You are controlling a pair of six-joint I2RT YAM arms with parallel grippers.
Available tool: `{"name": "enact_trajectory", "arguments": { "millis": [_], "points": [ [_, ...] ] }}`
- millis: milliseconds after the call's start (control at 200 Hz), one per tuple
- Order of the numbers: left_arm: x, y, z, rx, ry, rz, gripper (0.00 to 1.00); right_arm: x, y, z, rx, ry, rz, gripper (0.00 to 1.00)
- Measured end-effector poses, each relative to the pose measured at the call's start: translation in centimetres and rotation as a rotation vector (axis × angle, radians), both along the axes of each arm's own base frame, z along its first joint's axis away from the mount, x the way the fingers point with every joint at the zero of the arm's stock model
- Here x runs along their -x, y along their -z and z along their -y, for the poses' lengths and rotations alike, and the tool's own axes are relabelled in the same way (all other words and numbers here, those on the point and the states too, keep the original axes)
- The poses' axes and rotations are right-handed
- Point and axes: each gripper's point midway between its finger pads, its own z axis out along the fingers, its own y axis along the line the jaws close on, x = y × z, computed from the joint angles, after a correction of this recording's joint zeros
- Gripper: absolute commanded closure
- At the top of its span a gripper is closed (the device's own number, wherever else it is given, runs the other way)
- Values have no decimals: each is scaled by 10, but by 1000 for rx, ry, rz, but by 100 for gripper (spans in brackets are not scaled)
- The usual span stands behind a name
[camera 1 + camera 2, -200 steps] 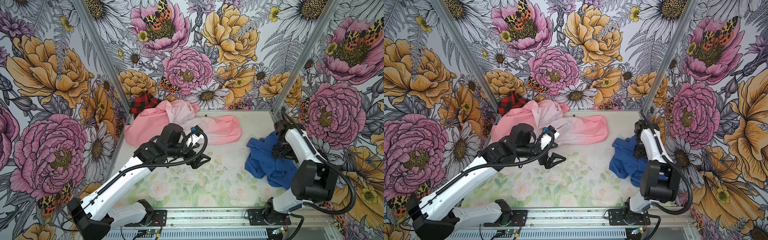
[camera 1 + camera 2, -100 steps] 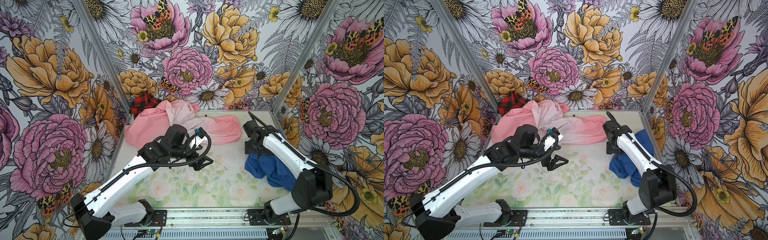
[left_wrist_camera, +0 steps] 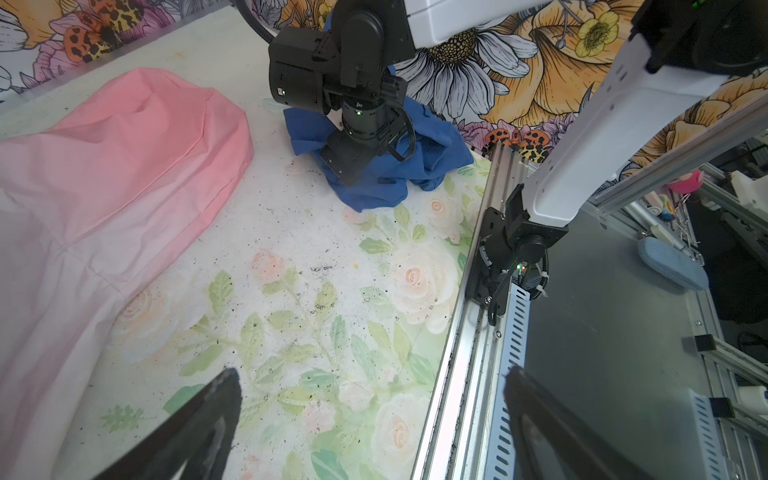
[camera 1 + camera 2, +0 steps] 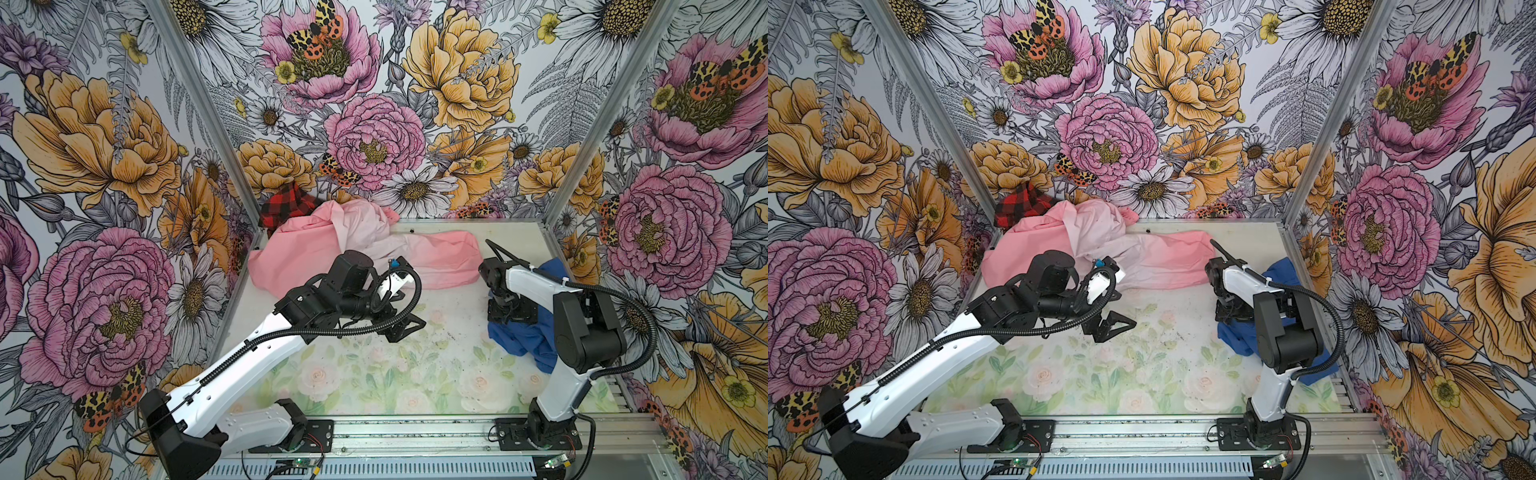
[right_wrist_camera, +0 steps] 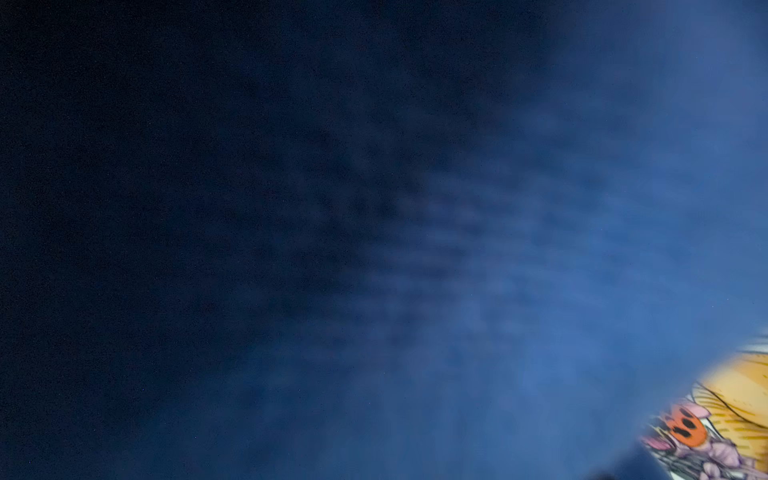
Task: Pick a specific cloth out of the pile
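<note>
Royal-blue fabric fills nearly all of my right wrist view: the cloth (image 5: 498, 291) is so close to the lens that it is only a blur. In both top views it lies crumpled at about 4 o'clock on the surface (image 4: 374, 374), beside the right wall and partly under the right arm. The right gripper (image 4: 510, 311) points down and presses into the cloth's near-centre edge. Its fingers are at the folds, wide open.

The pile (image 4: 332, 241) sits at 11 o'clock, apart from the cloth. Its red-and-black plaid cloth (image 4: 286, 203) is tucked in the far-left corner. A pale pink garment (image 4: 361, 224) is draped over a salmon-pink garment (image 4: 440, 257) that stretches toward 1 o'clock.

The left gripper (image 3: 370, 376) hovers over bare surface around the centre, just short of the pile, with its fingers (image 3: 208, 407) spread wide and nothing between them.
</note>
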Motion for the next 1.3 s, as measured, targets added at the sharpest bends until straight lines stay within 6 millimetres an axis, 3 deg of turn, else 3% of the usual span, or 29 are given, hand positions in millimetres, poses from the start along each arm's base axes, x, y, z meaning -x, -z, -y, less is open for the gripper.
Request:
{"name": "enact_trajectory", "arguments": {
  "millis": [70,160,245,370,480,691,926,1006,1126,1296],
  "points": [
    [1,-2,-2,9,2,2,1,-1,4,0,-91,38,48,47],
    [0,-6,-5,18,-1,14,1,-2,2,4,-223,102,123,79],
    [-1,-8,-7,21,-4,24,1,-5,-3,7,-359,163,195,100],
    [-2,-8,-7,22,-4,26,1,-19,-12,7,-535,198,285,100],
    [-2,-9,-7,23,-6,29,1,-46,-25,8,-694,227,384,100],
    [-12,1,-5,-10,-30,24,1,-142,-67,20,-825,152,577,100],
    [-33,20,-1,-65,-67,-4,1,-236,-116,72,-648,74,724,100],
    [-40,18,-2,-64,-82,-1,1,-257,-120,91,-549,53,733,100],
    [-49,17,-3,-64,-99,-1,1,-278,-113,101,-478,38,713,100],
    [-55,25,1,-80,-100,-19,1,-294,-87,80,-558,38,677,100]
  ]
}}
